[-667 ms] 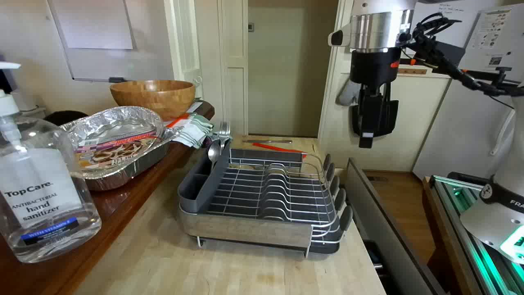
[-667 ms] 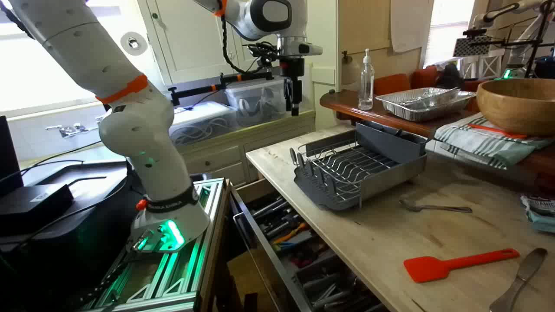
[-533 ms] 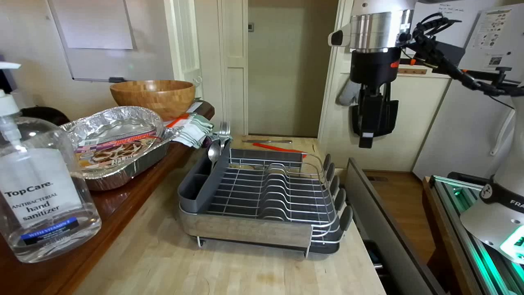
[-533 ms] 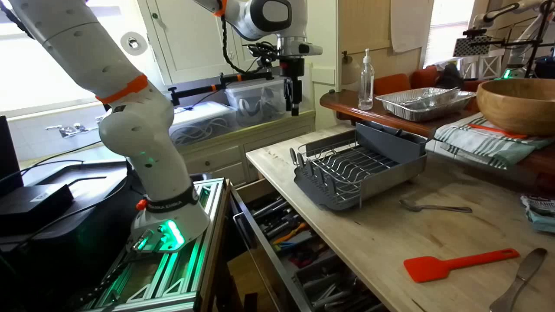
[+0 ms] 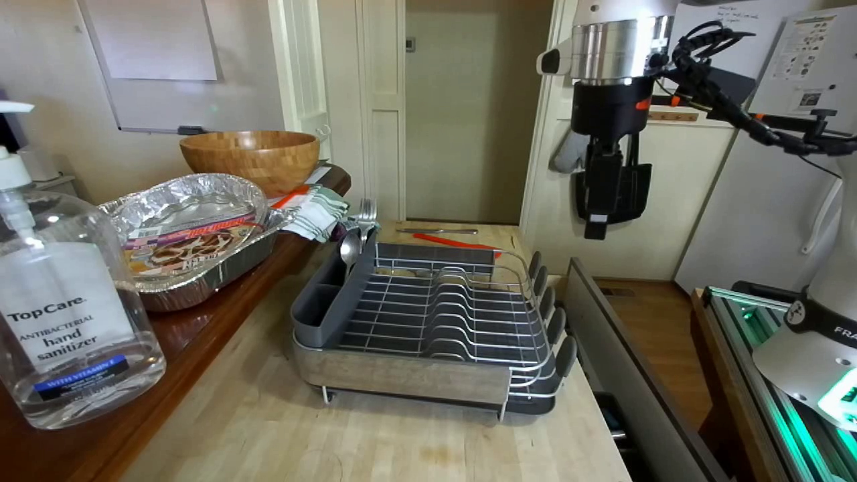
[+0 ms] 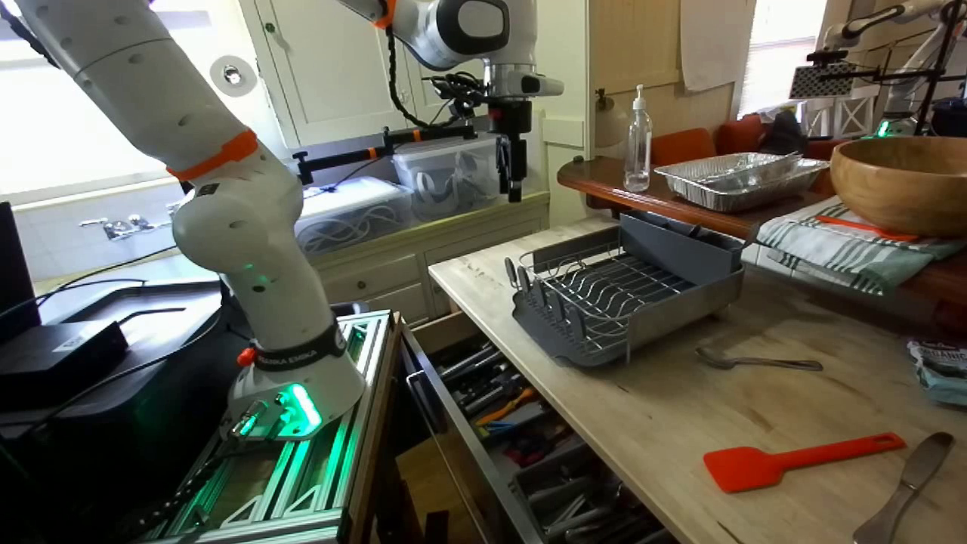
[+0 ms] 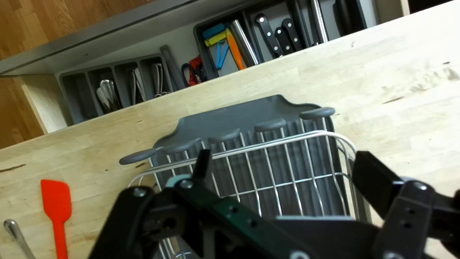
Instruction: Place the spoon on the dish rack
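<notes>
Metal spoon (image 5: 349,249) bowl-up in the caddy (image 5: 353,288), ten o'clock on the dish rack (image 5: 405,379) in an exterior view — to drain, presumably — hand (image 7: 283,158) spread, gripping nothing.

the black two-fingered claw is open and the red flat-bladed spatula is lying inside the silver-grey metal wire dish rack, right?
Not quite: the red flat-bladed spatula lies on the pale wooden tabletop, outside the silver-grey metal wire dish rack, as an exterior view shows. The black two-fingered claw is indeed open.

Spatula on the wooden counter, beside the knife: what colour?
Red. The spatula shows best in an exterior view.
</notes>
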